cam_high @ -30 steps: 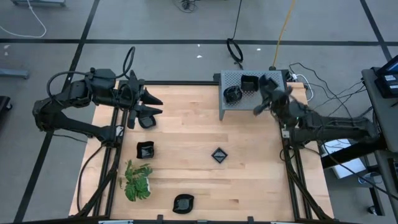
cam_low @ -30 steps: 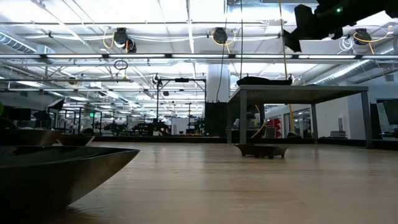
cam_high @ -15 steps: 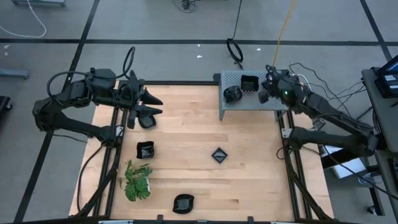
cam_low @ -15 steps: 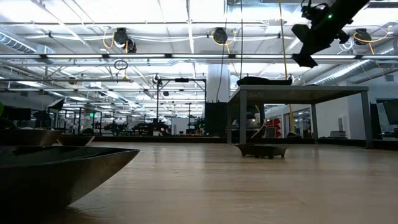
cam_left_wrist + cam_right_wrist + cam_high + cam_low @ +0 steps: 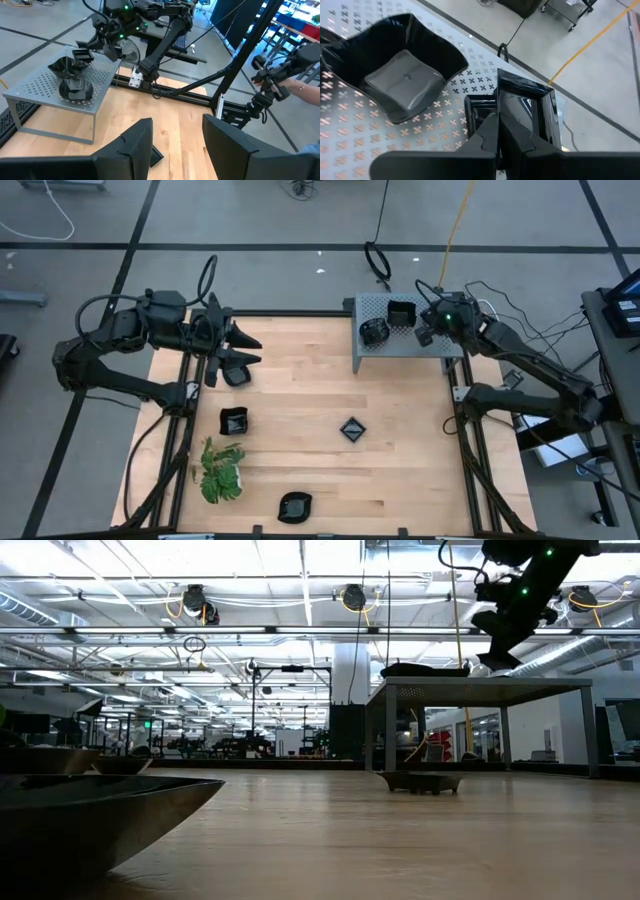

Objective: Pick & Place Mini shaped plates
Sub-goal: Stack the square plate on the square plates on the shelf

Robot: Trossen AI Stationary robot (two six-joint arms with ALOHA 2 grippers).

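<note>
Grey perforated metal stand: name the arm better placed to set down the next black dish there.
Right. The right gripper hangs over the grey perforated metal stand, shut on a square black glossy dish. The left gripper is open across the table, high above the tabletop.

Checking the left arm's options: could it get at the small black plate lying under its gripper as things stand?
Probably yes. The left gripper is open, well above the plate, with nothing lying between them. The right gripper is far off over the perforated box.
</note>
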